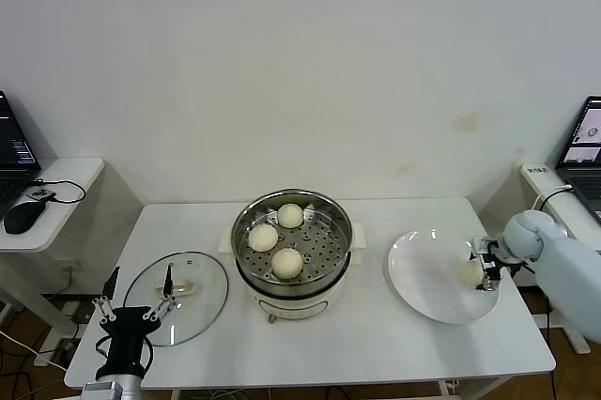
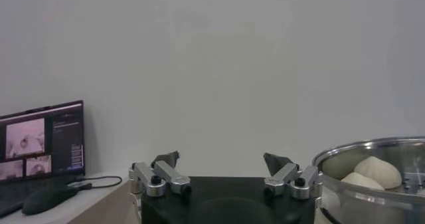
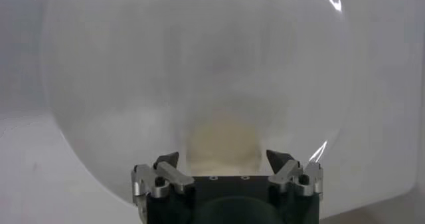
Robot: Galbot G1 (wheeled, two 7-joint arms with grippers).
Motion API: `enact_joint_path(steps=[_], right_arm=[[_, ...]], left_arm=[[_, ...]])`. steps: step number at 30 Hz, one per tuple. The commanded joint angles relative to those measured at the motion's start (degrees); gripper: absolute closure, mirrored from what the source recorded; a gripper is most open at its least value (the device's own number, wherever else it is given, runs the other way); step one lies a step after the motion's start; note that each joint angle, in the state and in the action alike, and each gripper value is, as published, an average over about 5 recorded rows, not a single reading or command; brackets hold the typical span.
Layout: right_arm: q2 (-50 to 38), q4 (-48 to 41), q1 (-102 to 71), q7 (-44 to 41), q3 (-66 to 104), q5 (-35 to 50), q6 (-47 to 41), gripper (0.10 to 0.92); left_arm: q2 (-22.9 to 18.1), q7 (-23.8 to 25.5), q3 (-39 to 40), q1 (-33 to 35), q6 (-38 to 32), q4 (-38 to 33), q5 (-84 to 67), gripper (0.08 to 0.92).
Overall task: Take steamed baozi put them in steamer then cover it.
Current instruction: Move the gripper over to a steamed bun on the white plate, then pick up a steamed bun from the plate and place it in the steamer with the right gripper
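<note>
Our right gripper (image 1: pixel 485 267), jaws wide, straddles the last baozi (image 1: pixel 471 271) on the plate (image 1: pixel 423 278) near the table's right edge; soft, light, so we'd pinch its sides gently.

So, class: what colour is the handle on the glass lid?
Cream-white, on the glass lid; the head view shows it best.

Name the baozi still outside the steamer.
The baozi on the white plate, at the right tool; the other three sit inside the steamer.

No readable text, laptop screens (image 1: pixel 590 132) too small to make out
</note>
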Motion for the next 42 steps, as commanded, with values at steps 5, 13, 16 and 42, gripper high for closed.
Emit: enact_joint_path(steps=[5, 13, 16, 42], right_arm=[[0.9, -1.0, -0.1, -0.1, 0.4, -0.8, 0.4, 0.334], [-3.8, 5.1, 3.7, -1.8, -2.5, 4.2, -1.2, 0.417], [-7.4, 10.3, 9.4, -2.7, -7.1, 9.4, -3.6, 0.416], [12.9, 29.7, 57.7, 13.3, -47.2, 58.4, -33.4, 0.397]], left_arm=[[-0.1, 0.0, -0.1, 0.3, 0.0, -0.4, 0.1, 0.177], [-0.1, 0.0, -0.1, 0.4, 0.0, -0.8, 0.2, 0.177], [0.1, 0.0, 0.0, 0.2, 0.0, -0.8, 0.2, 0.177], [-0.3, 0.0, 0.6, -1.0, 0.1, -0.7, 0.7, 0.177]])
